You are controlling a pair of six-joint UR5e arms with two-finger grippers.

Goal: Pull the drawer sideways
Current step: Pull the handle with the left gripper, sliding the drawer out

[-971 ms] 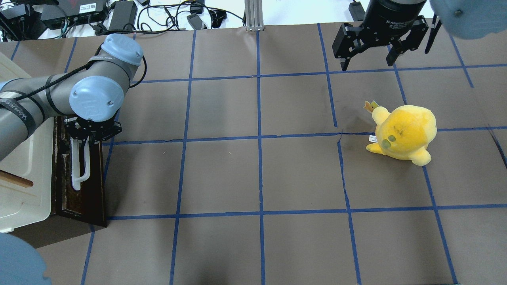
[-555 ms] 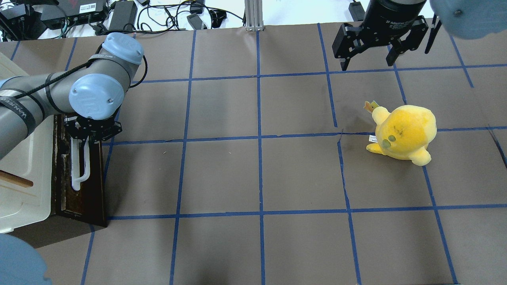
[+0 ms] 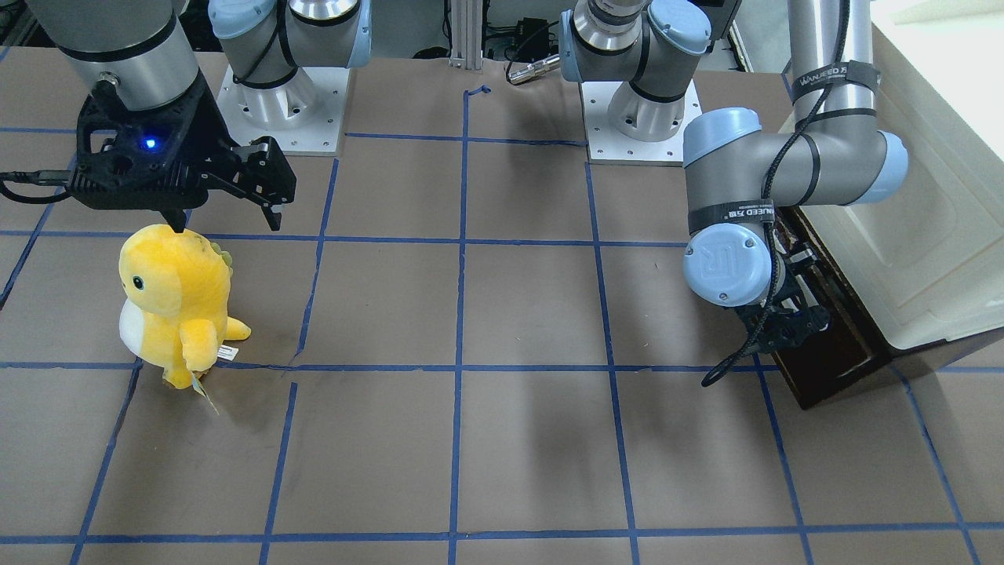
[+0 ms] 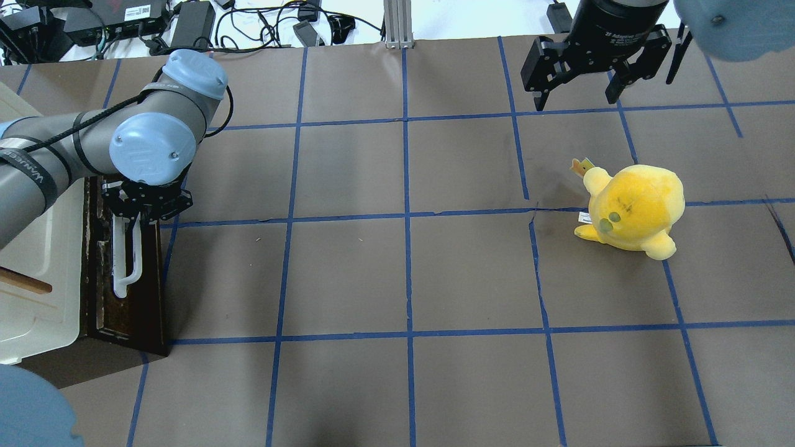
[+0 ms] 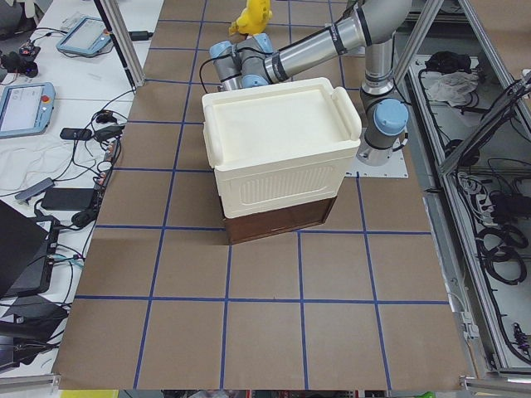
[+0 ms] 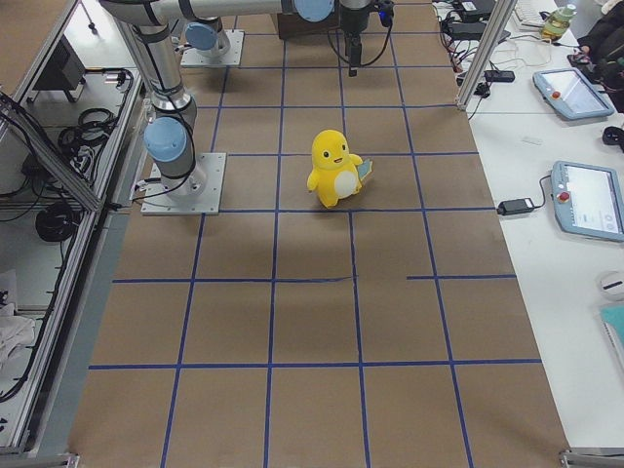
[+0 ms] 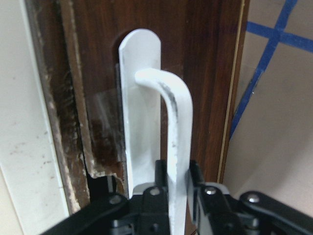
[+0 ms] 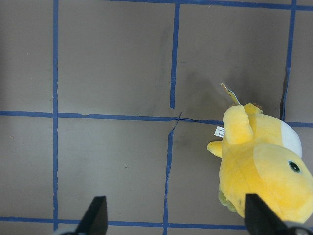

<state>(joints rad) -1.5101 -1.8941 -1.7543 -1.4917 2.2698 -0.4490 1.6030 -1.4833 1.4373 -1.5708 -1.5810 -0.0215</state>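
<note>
The dark brown drawer (image 4: 146,292) sits at the bottom of the cream-white cabinet (image 4: 37,261) at the table's left edge; its pale inside does not show. My left gripper (image 4: 144,211) is shut on the far end of the drawer's white bar handle (image 4: 127,264). In the left wrist view the black fingers (image 7: 198,181) clamp the handle (image 7: 177,127) from both sides. The drawer front (image 3: 831,345) also shows in the front view, with my left gripper (image 3: 784,326) on it. My right gripper (image 4: 576,99) is open and empty, hovering at the far right.
A yellow plush toy (image 4: 633,208) stands on the right half of the table, just nearer than my right gripper; it also shows in the right wrist view (image 8: 264,166). Brown paper with blue tape lines covers the table (image 4: 404,279). Cables and power bricks (image 4: 186,25) lie beyond the far edge.
My left arm's wrist and elbow have shifted slightly while the gripper stays on the handle. The drawer front looks about where it was. The right arm has not moved.
</note>
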